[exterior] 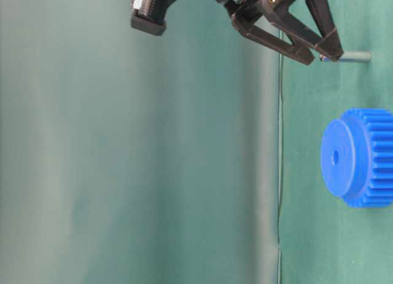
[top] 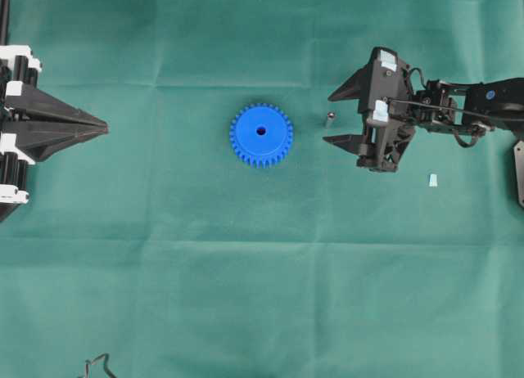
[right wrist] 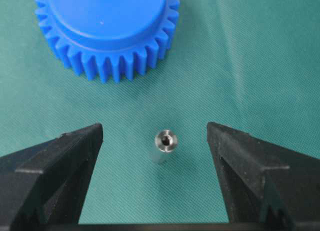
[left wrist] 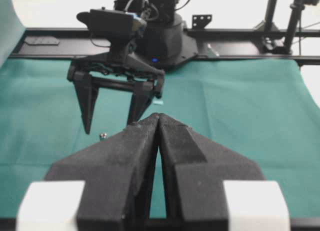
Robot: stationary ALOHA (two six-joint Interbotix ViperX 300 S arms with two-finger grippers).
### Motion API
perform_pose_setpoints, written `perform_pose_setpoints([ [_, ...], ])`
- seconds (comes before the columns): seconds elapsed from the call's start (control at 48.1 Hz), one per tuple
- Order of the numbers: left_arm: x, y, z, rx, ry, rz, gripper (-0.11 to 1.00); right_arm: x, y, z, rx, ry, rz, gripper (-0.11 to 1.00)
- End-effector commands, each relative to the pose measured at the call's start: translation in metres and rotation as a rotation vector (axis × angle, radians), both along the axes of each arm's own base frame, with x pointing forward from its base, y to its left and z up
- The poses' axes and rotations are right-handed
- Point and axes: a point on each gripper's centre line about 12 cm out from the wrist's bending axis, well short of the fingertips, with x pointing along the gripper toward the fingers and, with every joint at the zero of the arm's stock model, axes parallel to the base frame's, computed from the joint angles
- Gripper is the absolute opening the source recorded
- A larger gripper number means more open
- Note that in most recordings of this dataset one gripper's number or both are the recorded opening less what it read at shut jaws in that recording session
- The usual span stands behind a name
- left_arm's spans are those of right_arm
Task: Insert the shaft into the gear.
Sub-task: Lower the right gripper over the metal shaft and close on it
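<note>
The blue gear (top: pixel 261 134) lies flat on the green cloth with its hub and centre hole up, also in the table-level view (exterior: pixel 359 157) and the right wrist view (right wrist: pixel 107 28). The small silvery shaft (top: pixel 329 116) stands upright on the cloth just right of the gear, free of both fingers (right wrist: pixel 164 145) (exterior: pixel 350 56) (left wrist: pixel 103 136). My right gripper (top: pixel 327 117) is open and straddles the shaft, one finger on each side (right wrist: pixel 155 128) (exterior: pixel 323 56) (left wrist: pixel 110 127). My left gripper (top: pixel 106 128) rests at the far left, shut on nothing (left wrist: pixel 159 116).
A small pale-blue scrap (top: pixel 431 179) lies on the cloth near the right arm, also in the left wrist view (left wrist: pixel 158 103). A thin cable loop (top: pixel 98 363) pokes in at the front edge. Black frame rails (left wrist: pixel 240 36) run behind the right arm's base.
</note>
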Motion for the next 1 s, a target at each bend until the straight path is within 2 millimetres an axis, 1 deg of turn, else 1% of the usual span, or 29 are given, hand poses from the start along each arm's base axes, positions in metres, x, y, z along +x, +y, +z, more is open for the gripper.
perform_pose_setpoints([
  [0.0, 0.002, 0.000, 0.009, 0.003, -0.018, -0.002, 0.00, 0.003, -0.005, 0.005, -0.003, -0.028, -0.017, 0.86],
  [0.104, 0.002, 0.000, 0.009, 0.001, -0.012, -0.002, 0.00, 0.002, -0.005, 0.004, -0.001, -0.023, -0.020, 0.81],
  [0.208, 0.002, 0.000, 0.008, 0.001, -0.009, -0.002, 0.00, 0.001, -0.005, 0.002, 0.004, -0.007, -0.019, 0.70],
  [0.27, 0.002, 0.000, 0.009, 0.001, -0.011, 0.000, 0.00, 0.000, -0.004, 0.000, 0.011, 0.018, -0.018, 0.56],
  [0.291, 0.002, 0.000, 0.009, 0.001, -0.012, 0.000, 0.00, -0.001, -0.004, -0.001, 0.013, 0.025, -0.018, 0.48],
  [0.374, 0.002, 0.000, 0.009, 0.001, -0.012, 0.000, 0.00, 0.000, -0.005, 0.000, 0.011, 0.019, -0.020, 0.28],
  [0.437, 0.001, 0.000, 0.009, 0.001, -0.014, 0.000, 0.00, 0.000, -0.005, 0.000, 0.009, 0.015, -0.019, 0.17],
  [0.79, 0.001, 0.000, 0.009, 0.001, -0.014, 0.000, 0.00, 0.001, -0.005, 0.003, 0.006, 0.011, -0.015, 0.17],
  [0.894, 0.001, 0.000, 0.009, 0.001, -0.012, 0.000, 0.00, 0.001, -0.005, 0.011, 0.003, -0.012, -0.017, 0.17],
  [0.956, 0.001, 0.000, 0.009, 0.001, -0.011, 0.000, 0.00, 0.000, -0.004, 0.020, -0.001, -0.028, -0.014, 0.17],
  [0.977, 0.001, 0.000, 0.009, 0.001, -0.009, 0.000, 0.00, 0.000, -0.005, 0.026, -0.005, -0.037, -0.013, 0.17],
])
